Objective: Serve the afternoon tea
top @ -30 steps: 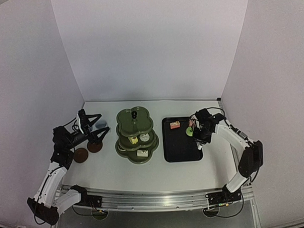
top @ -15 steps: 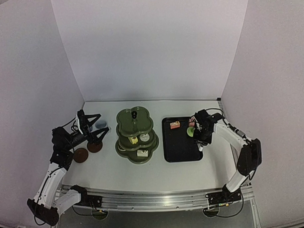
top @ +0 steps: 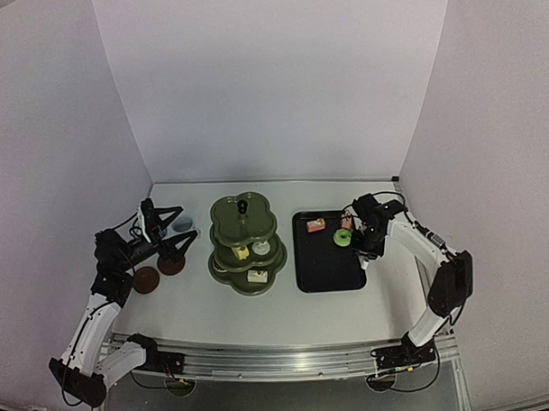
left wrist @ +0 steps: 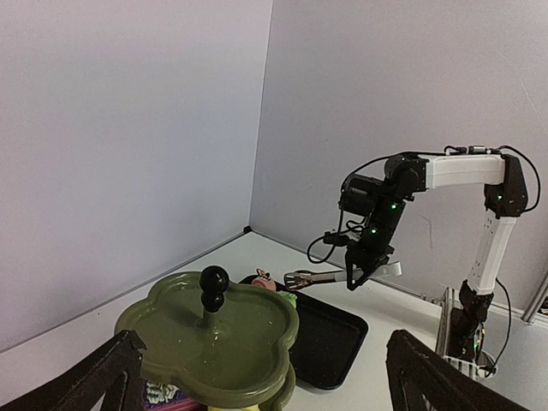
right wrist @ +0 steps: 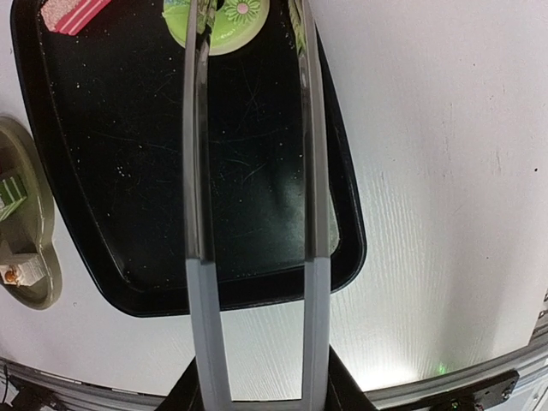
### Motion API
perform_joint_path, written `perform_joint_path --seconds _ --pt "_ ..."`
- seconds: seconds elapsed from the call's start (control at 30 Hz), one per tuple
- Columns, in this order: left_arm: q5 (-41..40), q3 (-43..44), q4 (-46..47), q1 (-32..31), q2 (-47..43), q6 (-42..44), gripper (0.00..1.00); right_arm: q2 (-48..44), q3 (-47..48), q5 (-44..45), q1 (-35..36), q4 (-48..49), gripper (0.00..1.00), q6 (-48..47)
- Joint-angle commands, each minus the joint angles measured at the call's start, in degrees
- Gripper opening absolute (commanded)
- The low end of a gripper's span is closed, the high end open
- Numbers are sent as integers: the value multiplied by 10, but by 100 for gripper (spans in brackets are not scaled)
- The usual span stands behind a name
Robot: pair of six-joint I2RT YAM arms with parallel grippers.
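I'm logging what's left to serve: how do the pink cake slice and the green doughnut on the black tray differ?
The pink rectangular layered cake slice is blocky with straight edges; the lime-green iced doughnut is round. The metal tongs reach over the doughnut, while the slice lies off to their side. Both rest at one end of the black rectangular tray.

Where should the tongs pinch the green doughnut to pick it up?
Pinch the green doughnut across its round outer edge, one tong tip on each side, coming down from above. It lies flat on the black tray, so only the sides give the tongs something to squeeze.
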Motion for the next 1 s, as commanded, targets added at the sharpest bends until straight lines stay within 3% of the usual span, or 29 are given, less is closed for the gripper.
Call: perform_joint_path --seconds 0.0,0.63,0.97 --pt "-8 -2 -5 1 -8 10 100 7 2 -9 -1 3 34 -4" --pt "-14 -3 -8 1 -10 14 100 55 -3 -27 -3 23 35 -17" --pt "-19 -7 -8 1 -15 14 100 40 -5 -88 -4 38 5 -15"
